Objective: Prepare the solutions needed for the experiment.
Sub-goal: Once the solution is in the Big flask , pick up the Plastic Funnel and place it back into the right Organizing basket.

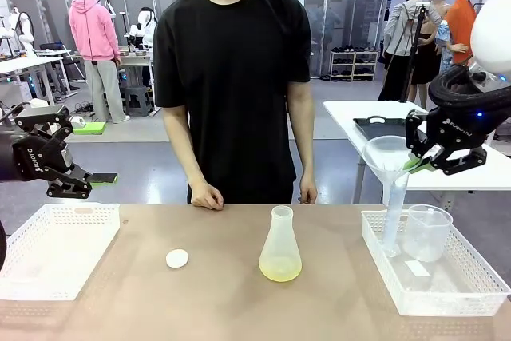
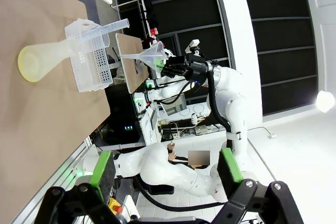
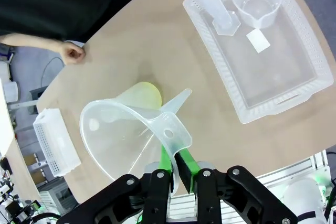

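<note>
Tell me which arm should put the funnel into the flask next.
Right. The right gripper is shut on the funnel, held in the air near the flask. The left gripper is open and empty, raised off by the left basket.

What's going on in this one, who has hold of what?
The right gripper is shut on the tab of a clear funnel, holding it in the air above the right basket, where a graduated cylinder and a beaker stand. The open flask with the yellow-green solution stands mid-table, a small white cap lying to its left. The left gripper hangs open and empty near the left basket. The person's hands rest at the far edge.
</note>
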`<state>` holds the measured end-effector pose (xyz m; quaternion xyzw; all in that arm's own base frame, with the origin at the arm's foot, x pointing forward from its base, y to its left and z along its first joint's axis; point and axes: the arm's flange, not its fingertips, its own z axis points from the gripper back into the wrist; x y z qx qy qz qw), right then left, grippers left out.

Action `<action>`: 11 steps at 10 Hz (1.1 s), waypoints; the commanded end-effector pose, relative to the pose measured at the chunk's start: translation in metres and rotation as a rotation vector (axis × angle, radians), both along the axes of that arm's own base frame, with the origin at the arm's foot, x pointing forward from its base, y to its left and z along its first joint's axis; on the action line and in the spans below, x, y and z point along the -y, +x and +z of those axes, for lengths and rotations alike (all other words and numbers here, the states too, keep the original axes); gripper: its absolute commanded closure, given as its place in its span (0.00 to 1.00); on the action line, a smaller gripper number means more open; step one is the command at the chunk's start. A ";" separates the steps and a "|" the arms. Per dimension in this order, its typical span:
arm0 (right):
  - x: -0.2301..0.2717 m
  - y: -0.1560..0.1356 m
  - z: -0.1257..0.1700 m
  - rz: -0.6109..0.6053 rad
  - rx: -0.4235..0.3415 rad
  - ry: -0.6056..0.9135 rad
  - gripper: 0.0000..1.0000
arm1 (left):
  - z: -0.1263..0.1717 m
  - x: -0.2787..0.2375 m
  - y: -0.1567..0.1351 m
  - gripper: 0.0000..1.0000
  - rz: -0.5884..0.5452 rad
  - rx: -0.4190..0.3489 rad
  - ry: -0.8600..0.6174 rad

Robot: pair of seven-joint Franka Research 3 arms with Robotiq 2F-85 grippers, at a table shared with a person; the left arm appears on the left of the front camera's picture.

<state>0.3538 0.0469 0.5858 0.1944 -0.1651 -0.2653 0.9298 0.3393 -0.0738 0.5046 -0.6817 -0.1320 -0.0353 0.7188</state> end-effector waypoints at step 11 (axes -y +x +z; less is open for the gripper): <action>0.079 -0.011 -0.043 -0.349 -0.352 -0.099 0.94 | 0.003 0.003 0.000 0.00 0.000 0.000 -0.027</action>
